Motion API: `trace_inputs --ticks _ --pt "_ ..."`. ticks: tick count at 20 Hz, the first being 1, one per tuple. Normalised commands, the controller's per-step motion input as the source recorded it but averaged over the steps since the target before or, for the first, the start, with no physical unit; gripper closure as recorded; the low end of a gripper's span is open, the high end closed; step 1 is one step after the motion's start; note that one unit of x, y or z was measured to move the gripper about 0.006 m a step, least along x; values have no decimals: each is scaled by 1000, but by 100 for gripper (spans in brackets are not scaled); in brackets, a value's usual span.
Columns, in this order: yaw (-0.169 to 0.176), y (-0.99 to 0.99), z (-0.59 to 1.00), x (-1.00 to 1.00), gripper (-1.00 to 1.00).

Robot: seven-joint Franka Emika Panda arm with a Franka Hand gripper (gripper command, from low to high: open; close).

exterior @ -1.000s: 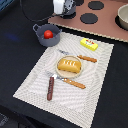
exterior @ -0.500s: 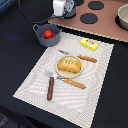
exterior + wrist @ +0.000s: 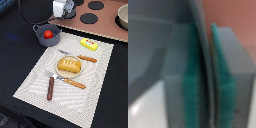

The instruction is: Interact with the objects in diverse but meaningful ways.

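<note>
Pinching a thin grey curved edge between its green pads (image 3: 193, 80), the gripper (image 3: 63, 8) sits closed just beyond the grey-blue handled pot (image 3: 46, 36) holding the red tomato (image 3: 48, 34). Farther off, the golden scored bread loaf (image 3: 69, 65) rests on the tan plate (image 3: 61, 73).

On the pale woven placemat (image 3: 35, 82), the near corners and the exterior view's right edge lie bare. Its middle is crowded: a golden scored bread loaf (image 3: 69, 65) on a tan plate (image 3: 75, 74), orange-handled cutlery (image 3: 74, 83) on its near and far sides, a brown sausage (image 3: 50, 88) on the left. At the far left stands a grey-blue handled pot (image 3: 39, 35) holding a red tomato (image 3: 48, 34); a yellow packet block (image 3: 89, 44) sits far right.
</note>
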Motion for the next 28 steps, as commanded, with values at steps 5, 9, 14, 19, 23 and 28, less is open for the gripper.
trace_inputs --ticks 5,9,14,19,23,28 --pt "0 193 762 -49 -100" --pt "-8 96 778 -41 -100" --pt "-24 -62 715 -23 -100" --pt "-59 -472 236 108 -100" --pt "-65 -685 216 36 -100" --pt "-48 -847 142 0 -100"
